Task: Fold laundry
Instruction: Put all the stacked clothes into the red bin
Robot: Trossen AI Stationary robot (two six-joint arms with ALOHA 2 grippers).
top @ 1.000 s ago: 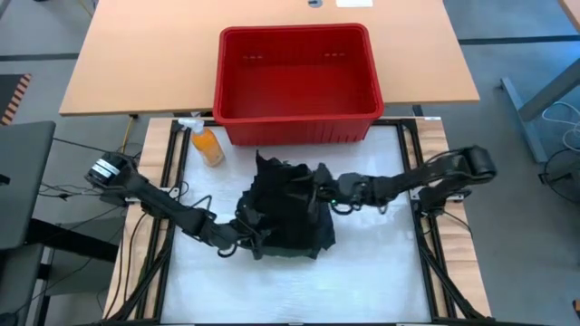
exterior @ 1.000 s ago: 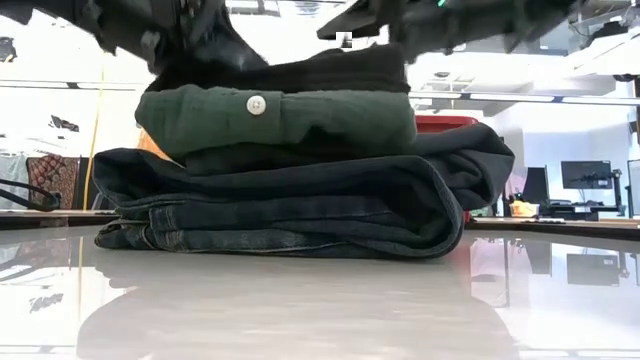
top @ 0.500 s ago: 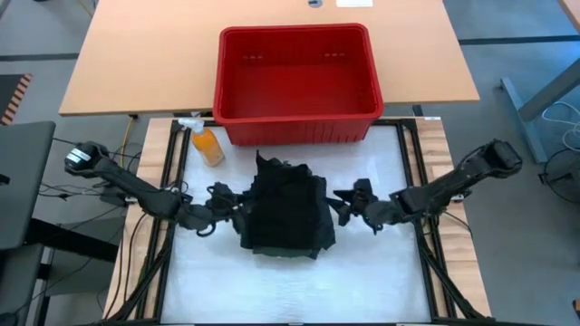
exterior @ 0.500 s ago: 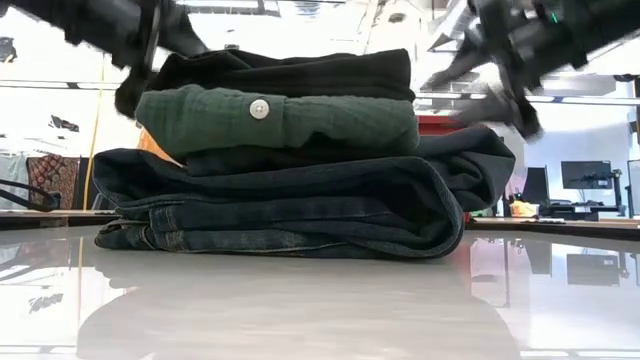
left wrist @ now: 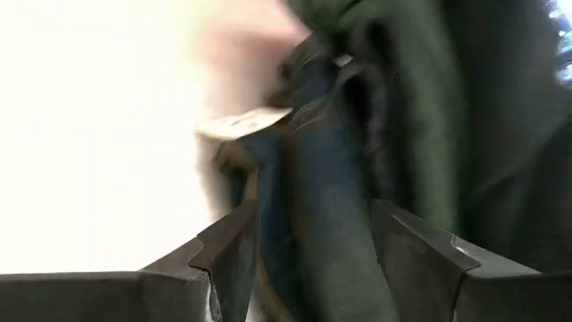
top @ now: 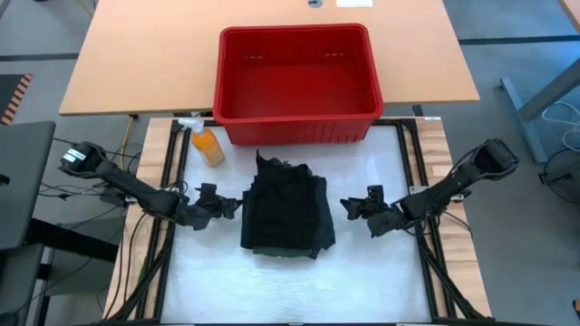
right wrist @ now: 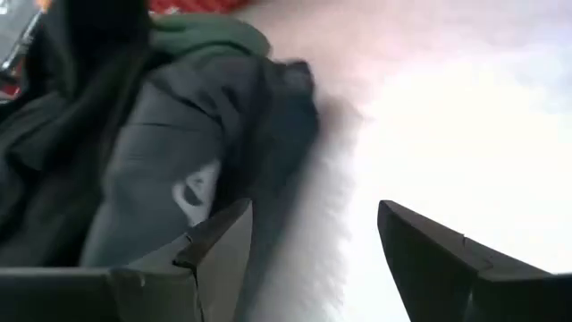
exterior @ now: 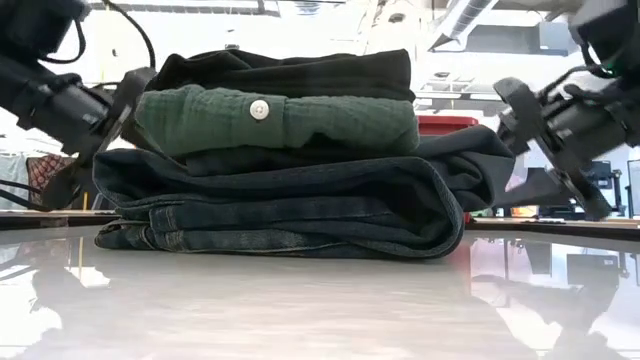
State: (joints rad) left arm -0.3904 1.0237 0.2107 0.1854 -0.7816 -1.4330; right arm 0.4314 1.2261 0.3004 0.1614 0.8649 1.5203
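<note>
White tabletop (top: 381, 263) w/ folded laundry (top: 288, 215)

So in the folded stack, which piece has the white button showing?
The green shirt, second from the top. It lies under the black piece and above the dark jeans; neither of those shows a button.

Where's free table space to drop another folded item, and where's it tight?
Free: the white table strip in front of the folded laundry pile, and the patch between pile, red basket and right gripper. Tight: beside the pile, where the left gripper sits close, and the corner with the orange spray bottle.
</note>
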